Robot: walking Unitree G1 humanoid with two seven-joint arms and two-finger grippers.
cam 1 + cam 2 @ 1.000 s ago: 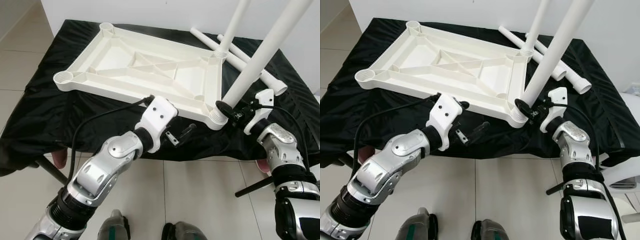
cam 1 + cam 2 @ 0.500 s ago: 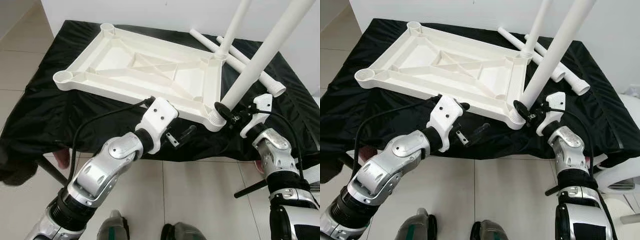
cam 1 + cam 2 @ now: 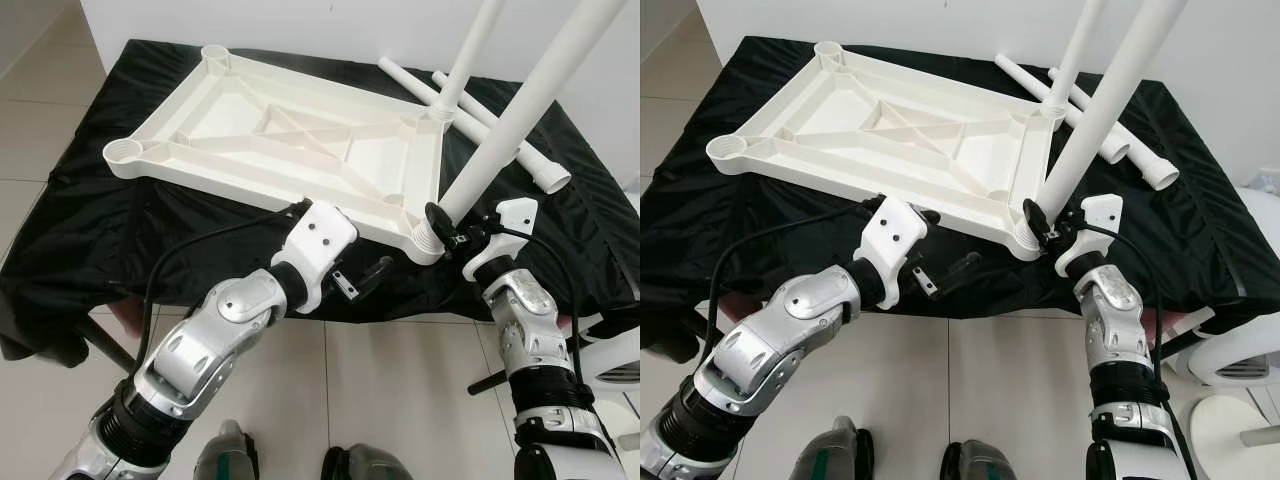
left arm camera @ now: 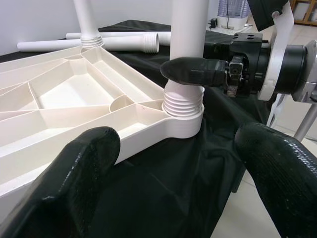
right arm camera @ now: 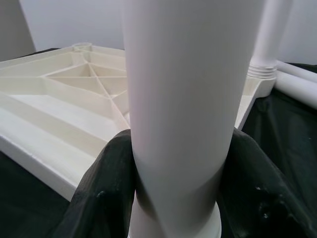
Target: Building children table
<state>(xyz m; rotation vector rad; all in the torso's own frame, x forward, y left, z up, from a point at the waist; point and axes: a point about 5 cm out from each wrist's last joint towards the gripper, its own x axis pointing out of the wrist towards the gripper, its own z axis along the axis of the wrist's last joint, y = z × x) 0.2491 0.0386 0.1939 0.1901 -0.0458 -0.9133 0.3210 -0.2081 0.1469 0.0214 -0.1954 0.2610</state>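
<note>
The right hand (image 3: pixel 447 228) is clamping the white table leg (image 3: pixel 520 118) just above its threaded socket at the near right corner of the upturned children's table top (image 3: pixel 280 150), which is lying on the black-draped tabletop (image 3: pixel 70 240). The left hand (image 3: pixel 358 280) is hovering with fingers spread at the near edge, touching nothing. A second leg (image 3: pixel 468 55) is standing in the far right corner, with two loose legs (image 3: pixel 500 135) lying beside it.

Both arms are shiny silver with chunky rounded joint shells and black ribbed collars. Each wrist has a white plastic housing with small dark screw holes. A black cable loops out of the left wrist. The left tool (image 3: pixel 362 277) and right tool (image 3: pixel 447 224) have fat, matte black, rounded fingers (image 4: pixel 275 167).
</note>
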